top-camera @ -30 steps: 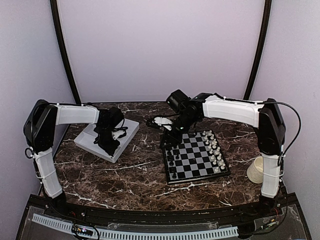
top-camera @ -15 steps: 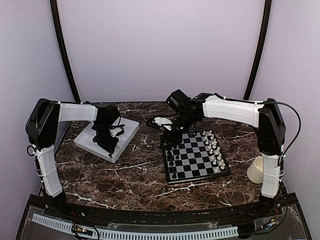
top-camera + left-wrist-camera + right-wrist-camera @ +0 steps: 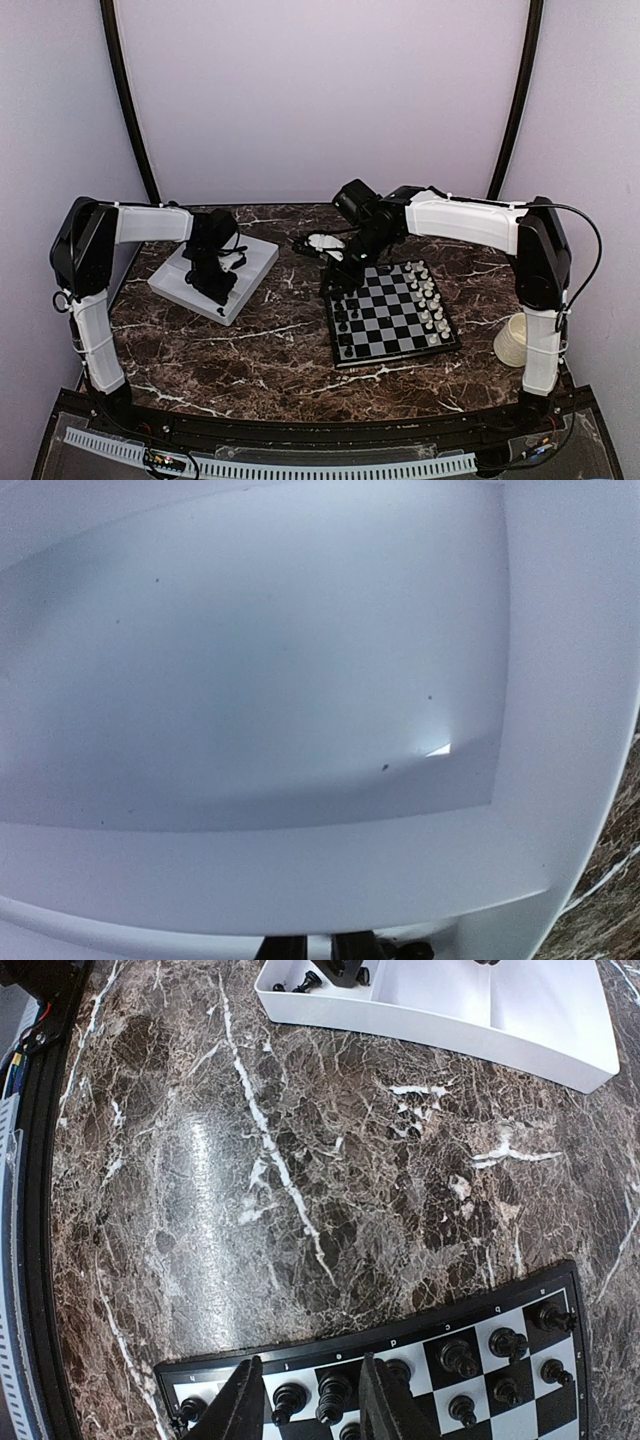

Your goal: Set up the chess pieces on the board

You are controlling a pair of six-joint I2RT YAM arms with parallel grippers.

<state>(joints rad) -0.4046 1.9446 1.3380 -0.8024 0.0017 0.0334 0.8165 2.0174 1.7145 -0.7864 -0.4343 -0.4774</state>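
On the board point(image 3: 450, 1310), chess pieces point(image 3: 335, 1393) seemingly stand within the right hand point(image 3: 312, 1380).

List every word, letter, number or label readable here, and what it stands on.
"d": white letter on the board's black rim, right wrist view.
"e": likely, same rim, further right.
Other rim marks: too small to read.
Tray: no text visible.

Robot lab booth, not a lived-in room.
A left arm point(image 3: 150, 225) and a right arm point(image 3: 465, 222) are bolted at the near edge of a marble-patterned surface point(image 3: 250, 350). Bare lilac walls point(image 3: 320, 100) and curved black poles point(image 3: 127, 100) enclose it, and a slotted cable duct point(image 3: 300, 468) runs along the front.
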